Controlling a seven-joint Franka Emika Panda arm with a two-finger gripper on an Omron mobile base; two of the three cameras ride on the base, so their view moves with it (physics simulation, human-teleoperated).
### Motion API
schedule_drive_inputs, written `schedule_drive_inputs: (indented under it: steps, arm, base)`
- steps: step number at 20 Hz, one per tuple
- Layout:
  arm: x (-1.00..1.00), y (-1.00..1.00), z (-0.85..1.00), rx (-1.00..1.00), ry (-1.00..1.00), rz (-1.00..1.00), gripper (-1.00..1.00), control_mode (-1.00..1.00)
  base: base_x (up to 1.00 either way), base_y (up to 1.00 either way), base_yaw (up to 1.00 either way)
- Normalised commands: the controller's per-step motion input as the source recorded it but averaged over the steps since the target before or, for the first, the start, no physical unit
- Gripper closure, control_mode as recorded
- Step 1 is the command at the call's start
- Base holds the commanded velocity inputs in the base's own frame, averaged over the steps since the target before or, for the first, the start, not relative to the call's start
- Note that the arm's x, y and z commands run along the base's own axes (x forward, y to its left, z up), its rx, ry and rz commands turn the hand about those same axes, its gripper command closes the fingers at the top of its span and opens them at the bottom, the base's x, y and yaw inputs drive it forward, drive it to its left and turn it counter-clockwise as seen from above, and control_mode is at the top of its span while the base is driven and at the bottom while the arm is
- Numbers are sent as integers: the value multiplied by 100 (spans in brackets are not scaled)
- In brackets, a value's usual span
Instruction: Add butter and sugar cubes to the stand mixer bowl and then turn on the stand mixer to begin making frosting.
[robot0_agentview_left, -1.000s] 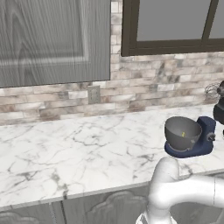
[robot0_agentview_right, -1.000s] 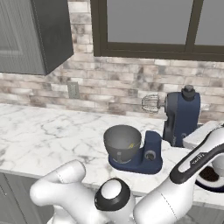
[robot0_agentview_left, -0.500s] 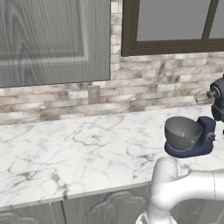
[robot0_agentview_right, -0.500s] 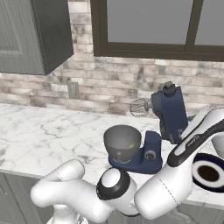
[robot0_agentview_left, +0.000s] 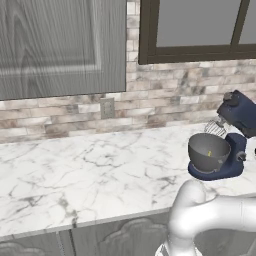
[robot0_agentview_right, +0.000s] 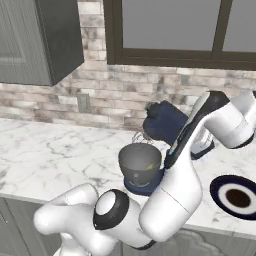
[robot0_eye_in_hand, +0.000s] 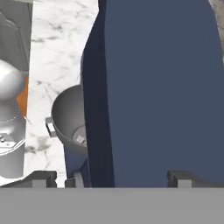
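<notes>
The navy stand mixer (robot0_agentview_left: 235, 150) stands at the right of the counter. Its head (robot0_agentview_left: 241, 112) tilts down toward the grey bowl (robot0_agentview_left: 206, 151), and the wire whisk (robot0_agentview_left: 216, 128) hangs just over the rim. A tiny tan speck, the butter (robot0_agentview_left: 210, 153), lies inside the bowl (robot0_agentview_right: 140, 161). In the hand view a pale lump, the sugar cubes (robot0_eye_in_hand: 80, 139), rests on the bowl's floor (robot0_eye_in_hand: 65, 122). My gripper (robot0_eye_in_hand: 111, 178) is open, close against the mixer head (robot0_eye_in_hand: 162, 87), whose top spreads across the space between my fingertips.
A dark blue plate (robot0_agentview_right: 235, 195) with a white ring lies on the counter right of the mixer. The marble counter (robot0_agentview_left: 90, 175) stretches left. A wall outlet (robot0_agentview_left: 107, 108) sits in the brick backsplash, with a cabinet and a window above.
The mixer head has swung down and forward, bringing the whisk from high up to just above the bowl. My arm has followed it leftward.
</notes>
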Motion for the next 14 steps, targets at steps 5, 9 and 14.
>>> schedule_drive_inputs:
  steps: [5,9,14]
  arm:
    - [-12,69,-19,-26,3,-9,-100,-100]
    - [-17,28,-5,-15,0,-10,-100,-100]
    - [-64,0,21,-9,-7,-5,-100,-100]
  base:
    - [0,0,0]
    - [0,0,0]
    - [0,0,0]
